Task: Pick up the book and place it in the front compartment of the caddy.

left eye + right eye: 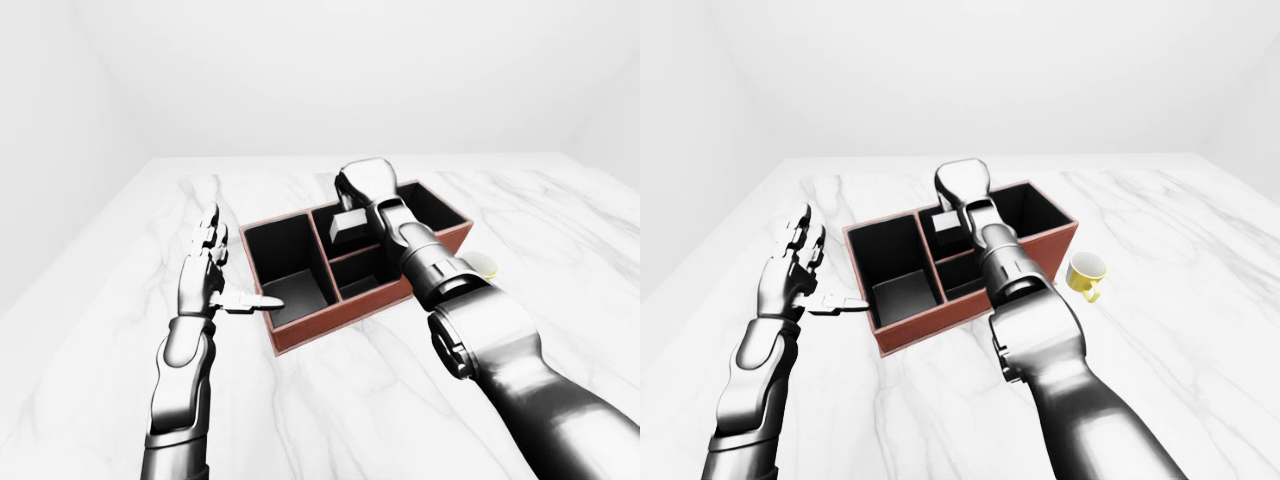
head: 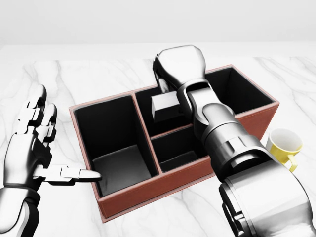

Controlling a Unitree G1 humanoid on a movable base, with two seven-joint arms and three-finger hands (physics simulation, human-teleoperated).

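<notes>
On marble table [image 2: 98, 74], right hand [image 2: 165, 81] grips book [image 2: 165, 106] over caddy [image 2: 237, 116]; left hand [image 2: 34, 148] spread wide.

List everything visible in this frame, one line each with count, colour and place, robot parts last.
Caddy: one, red-brown with black inside, four compartments, centre of the head view on the table.
Book: one, grey, held over the caddy's upper middle compartment.
Mug: one, yellow, on the table right of the caddy.
Table: one, white marble, under everything.
Left hand: one, silver, open, left of the caddy, one finger pointing at its left wall.
Right hand: one, silver, above the caddy, fingers closed round the book.
</notes>
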